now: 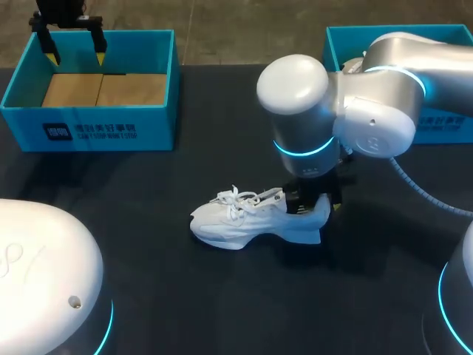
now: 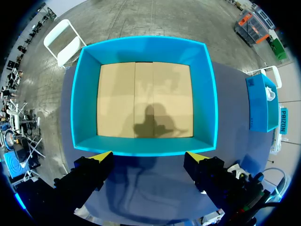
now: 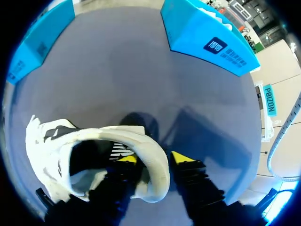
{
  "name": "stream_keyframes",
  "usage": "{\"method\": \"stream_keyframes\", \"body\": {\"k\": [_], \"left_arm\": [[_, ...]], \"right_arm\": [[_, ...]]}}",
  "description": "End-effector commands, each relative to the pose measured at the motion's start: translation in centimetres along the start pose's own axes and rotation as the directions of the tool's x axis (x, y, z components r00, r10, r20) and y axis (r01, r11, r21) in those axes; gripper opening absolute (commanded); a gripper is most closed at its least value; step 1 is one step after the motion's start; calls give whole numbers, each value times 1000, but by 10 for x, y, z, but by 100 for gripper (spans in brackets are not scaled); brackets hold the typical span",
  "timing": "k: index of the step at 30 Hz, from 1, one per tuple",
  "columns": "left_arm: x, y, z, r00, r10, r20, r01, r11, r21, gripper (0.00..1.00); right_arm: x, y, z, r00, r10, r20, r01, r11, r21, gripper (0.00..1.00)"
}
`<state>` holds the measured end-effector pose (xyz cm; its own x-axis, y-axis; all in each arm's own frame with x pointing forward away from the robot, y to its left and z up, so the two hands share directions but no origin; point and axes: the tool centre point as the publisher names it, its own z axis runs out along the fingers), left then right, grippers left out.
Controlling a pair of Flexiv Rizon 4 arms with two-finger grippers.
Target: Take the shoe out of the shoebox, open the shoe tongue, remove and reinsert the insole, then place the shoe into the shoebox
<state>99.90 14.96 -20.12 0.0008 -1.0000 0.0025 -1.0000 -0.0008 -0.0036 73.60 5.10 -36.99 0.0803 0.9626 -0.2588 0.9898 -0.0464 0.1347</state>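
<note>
Shoe (image 1: 247,220): white, upright on its sole near the table's (image 1: 185,303) middle | handling: likely light, soft upper, firmer heel collar the best hold | right gripper (image 3: 153,159): pinching that collar, one finger inside | left gripper (image 2: 149,157): fingers spread, above the shoebox (image 2: 141,145) at the far left corner

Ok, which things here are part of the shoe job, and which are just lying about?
In the job: white shoe, its heel in the right end effector; empty shoebox, under the left end effector.
Lying about: second blue box, probably.
</note>
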Motion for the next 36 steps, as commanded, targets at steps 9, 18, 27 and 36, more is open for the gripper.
{"method": "stream_keyframes", "body": {"k": [9, 18, 27, 36], "left_arm": [[0, 0, 0, 1000, 0, 1, 0, 1000, -1, 100], [0, 0, 0, 1000, 0, 1, 0, 1000, -1, 100], [0, 0, 0, 1000, 0, 1, 0, 1000, -1, 100], [0, 0, 0, 1000, 0, 1, 0, 1000, -1, 100]], "right_arm": [[-17, 9, -47, 996, -76, -50, 73, 996, -53, 100], [-19, 30, -78, 901, -420, -110, 383, 888, -256, 100], [-24, 34, -97, 597, -796, -97, 700, 576, -421, 100], [-26, 36, -98, 536, -839, -96, 744, 523, -416, 100]]}}
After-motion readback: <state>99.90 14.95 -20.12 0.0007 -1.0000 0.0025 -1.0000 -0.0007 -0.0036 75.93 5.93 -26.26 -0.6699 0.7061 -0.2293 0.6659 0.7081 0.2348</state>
